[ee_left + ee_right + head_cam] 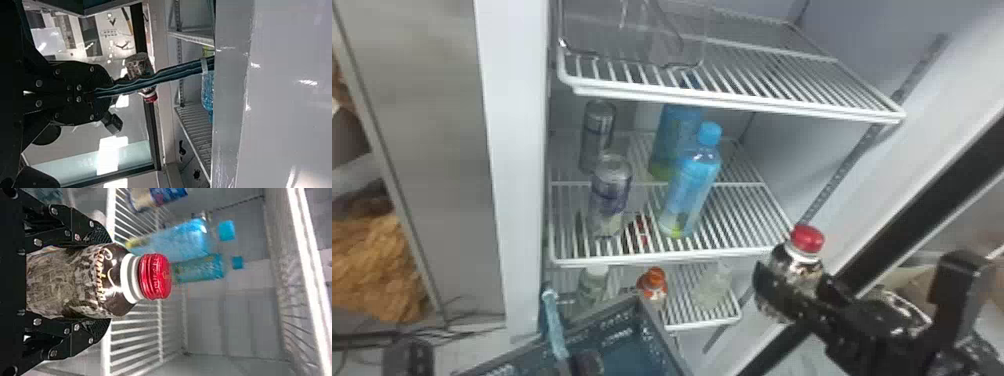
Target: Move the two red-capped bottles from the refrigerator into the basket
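Observation:
At the right of the head view, my right gripper (pixel 794 287) is shut around a dark red-capped bottle (pixel 807 239), held upright outside the refrigerator (pixel 514 165) shelves. The right wrist view has this bottle (pixel 90 280) between the fingers of my right gripper (pixel 105 282), cap clear of them. The dark blue basket (pixel 612 327) is at the bottom of the head view, my left gripper (pixel 586 362) by its light blue handle (pixel 553 315). In the left wrist view, my left gripper (pixel 94 94) is shut on the handle (pixel 156 78). A second red-capped bottle cannot be made out.
Two blue bottles (pixel 692 185) and two cans (pixel 611 185) stand on the middle shelf (pixel 742 220). The lower shelf (pixel 692 325) carries an orange-capped bottle (pixel 652 285) and pale bottles. A clear bin (pixel 632 35) sits on the upper shelf. The door frame (pixel 922 220) slants at right.

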You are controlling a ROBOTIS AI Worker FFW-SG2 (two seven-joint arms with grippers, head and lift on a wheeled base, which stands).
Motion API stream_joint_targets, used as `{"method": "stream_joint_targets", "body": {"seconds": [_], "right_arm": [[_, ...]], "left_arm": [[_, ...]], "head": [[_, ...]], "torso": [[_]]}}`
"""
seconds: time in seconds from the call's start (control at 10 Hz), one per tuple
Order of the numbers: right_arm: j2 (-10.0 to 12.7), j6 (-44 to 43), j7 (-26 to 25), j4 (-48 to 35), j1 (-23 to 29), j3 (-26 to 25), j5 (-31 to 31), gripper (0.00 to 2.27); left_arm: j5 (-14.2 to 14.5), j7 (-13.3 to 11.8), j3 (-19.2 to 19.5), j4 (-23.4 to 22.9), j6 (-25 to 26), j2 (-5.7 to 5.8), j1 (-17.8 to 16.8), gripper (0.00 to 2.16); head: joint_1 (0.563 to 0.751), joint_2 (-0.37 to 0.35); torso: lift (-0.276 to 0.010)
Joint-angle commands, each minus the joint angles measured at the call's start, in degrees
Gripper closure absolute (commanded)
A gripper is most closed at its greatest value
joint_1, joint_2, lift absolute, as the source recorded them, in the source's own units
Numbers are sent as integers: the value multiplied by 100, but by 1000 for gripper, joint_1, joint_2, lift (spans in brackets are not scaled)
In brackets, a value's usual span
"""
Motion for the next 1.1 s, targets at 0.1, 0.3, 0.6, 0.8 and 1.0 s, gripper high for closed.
{"method": "stream_joint_targets", "body": {"seconds": [0.1,0.3,0.6,0.8,1.0], "right_arm": [[-8,614,206,-269,88,87,-143,1273],[-43,994,320,-227,145,305,-520,1274],[-175,1331,408,26,4,1070,-806,1273],[-263,1331,452,448,-165,1436,-783,1273],[-316,1331,487,772,-277,1573,-657,889]], "left_arm": [[-50,30,-16,0,18,19,-52,1170],[-27,65,-16,0,18,19,-66,1170],[-5,83,-5,0,4,37,-123,1170],[41,83,-62,0,4,37,-137,1170],[87,83,-119,0,4,37,-151,1170]], "head": [[695,-350],[695,-350],[695,-350],[695,-350],[695,-334]], "torso": [[0],[0],[0],[0],[0]]}}
